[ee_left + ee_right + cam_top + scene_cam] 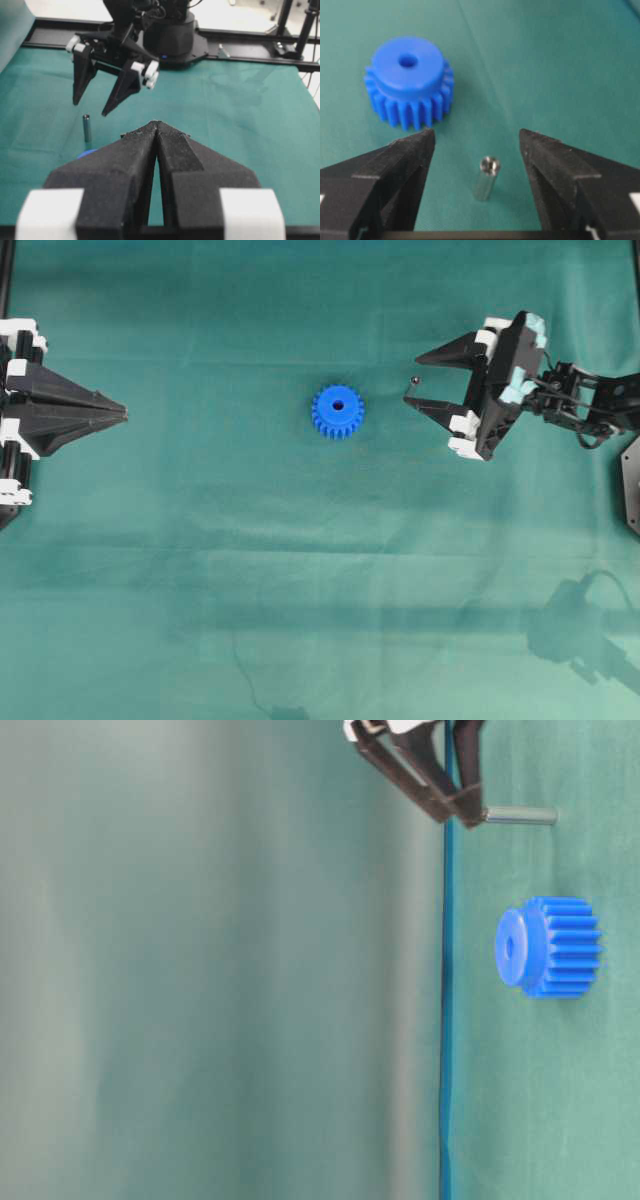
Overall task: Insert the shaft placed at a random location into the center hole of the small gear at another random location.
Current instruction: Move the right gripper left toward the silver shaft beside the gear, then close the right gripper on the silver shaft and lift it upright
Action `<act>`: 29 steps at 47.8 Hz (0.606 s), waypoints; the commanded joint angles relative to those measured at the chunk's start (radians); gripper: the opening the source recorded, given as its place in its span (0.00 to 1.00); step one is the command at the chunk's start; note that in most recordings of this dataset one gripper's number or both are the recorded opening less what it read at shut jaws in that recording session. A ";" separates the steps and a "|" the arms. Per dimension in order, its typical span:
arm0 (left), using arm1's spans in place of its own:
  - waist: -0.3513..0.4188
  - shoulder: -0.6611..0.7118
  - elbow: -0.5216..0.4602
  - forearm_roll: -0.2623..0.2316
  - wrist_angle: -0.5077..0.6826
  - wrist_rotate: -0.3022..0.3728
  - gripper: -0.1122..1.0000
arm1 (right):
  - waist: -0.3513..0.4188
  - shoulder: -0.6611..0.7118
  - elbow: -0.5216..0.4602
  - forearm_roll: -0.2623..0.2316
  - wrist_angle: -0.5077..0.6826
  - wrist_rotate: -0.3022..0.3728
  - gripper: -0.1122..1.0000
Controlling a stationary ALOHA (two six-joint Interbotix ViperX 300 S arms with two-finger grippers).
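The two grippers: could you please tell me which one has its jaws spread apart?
The right gripper, beside the blue gear, is open, with the small metal pin standing between its fingers. The left gripper has its jaws pressed together.

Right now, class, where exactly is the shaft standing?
In the overhead view, the shaft stands upright on the green cloth, right of the small gear, between the right gripper's open fingers, untouched.

One small gear [338, 412], one shaft [487, 178] and two claws, left claw [122, 414] and right claw [411, 381], share one green table [300, 560].
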 commanded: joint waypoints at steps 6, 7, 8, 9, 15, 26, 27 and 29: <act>0.006 0.003 -0.008 -0.002 0.000 0.000 0.10 | -0.002 0.043 -0.014 0.015 -0.026 0.003 0.71; 0.006 0.003 -0.008 -0.002 0.002 0.000 0.10 | -0.002 0.046 -0.015 0.017 -0.028 0.002 0.71; 0.008 0.003 -0.008 -0.002 0.002 0.000 0.10 | -0.002 0.049 -0.015 0.018 -0.028 0.003 0.71; 0.009 0.003 -0.008 -0.002 0.003 0.000 0.10 | -0.002 0.052 -0.015 0.018 -0.029 0.003 0.70; 0.014 0.003 -0.006 -0.003 0.009 -0.002 0.10 | -0.002 0.063 -0.015 0.017 -0.032 0.002 0.63; 0.014 0.003 -0.003 -0.003 0.020 -0.009 0.10 | -0.002 0.063 -0.012 0.014 -0.032 0.002 0.23; 0.014 0.003 -0.003 -0.003 0.021 -0.009 0.10 | -0.002 0.063 -0.014 0.014 -0.032 0.002 0.23; 0.014 0.003 -0.002 -0.003 0.021 -0.009 0.10 | -0.002 0.063 -0.014 0.014 -0.032 0.003 0.23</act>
